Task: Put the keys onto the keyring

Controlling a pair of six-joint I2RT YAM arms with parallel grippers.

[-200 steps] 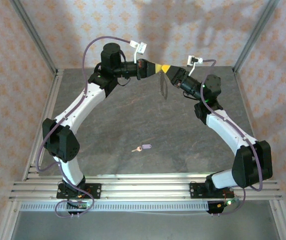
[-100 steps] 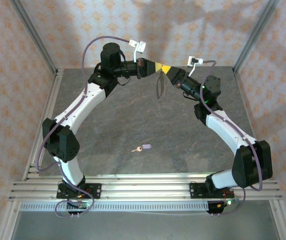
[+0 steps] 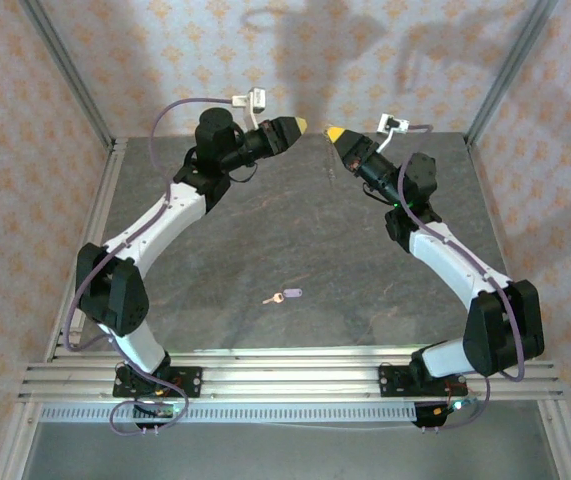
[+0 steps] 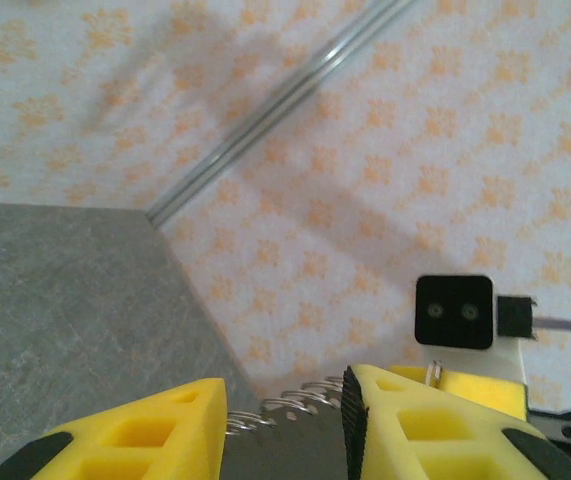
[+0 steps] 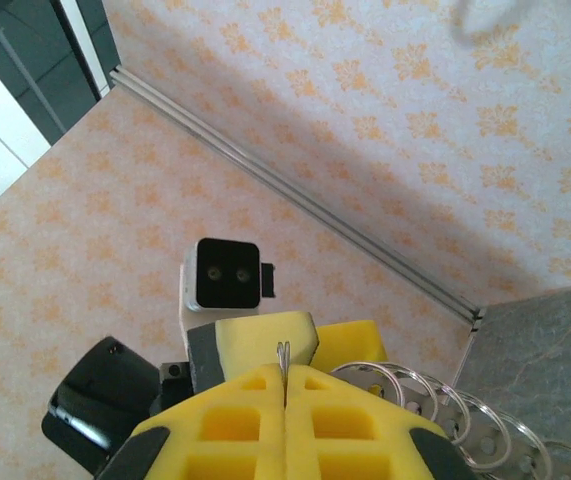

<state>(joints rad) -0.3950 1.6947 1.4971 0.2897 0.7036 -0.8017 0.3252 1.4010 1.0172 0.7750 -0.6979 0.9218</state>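
The key (image 3: 287, 295), copper-coloured with a lilac tag beside it, lies flat on the grey table (image 3: 265, 230), far from both arms. My right gripper (image 3: 333, 132) is raised at the back and shut on the keyring's thin wire (image 5: 284, 352); its fringe of small rings (image 5: 435, 395) hangs down from the gripper's tip. Facing it tip to tip, my left gripper (image 3: 300, 125) stands open. In the left wrist view the small rings (image 4: 265, 412) show across the gap of the left gripper (image 4: 285, 395), with neither finger pressing them.
The patterned back wall (image 3: 365, 60) is close behind both grippers. Metal frame posts (image 3: 65, 70) stand at the back corners. An aluminium rail (image 3: 285, 375) runs along the near edge by the arm bases.
My left gripper has opened and drawn back a little to the left, leaving a gap to the right gripper. The right gripper has closed fully on the keyring. The key has not moved.
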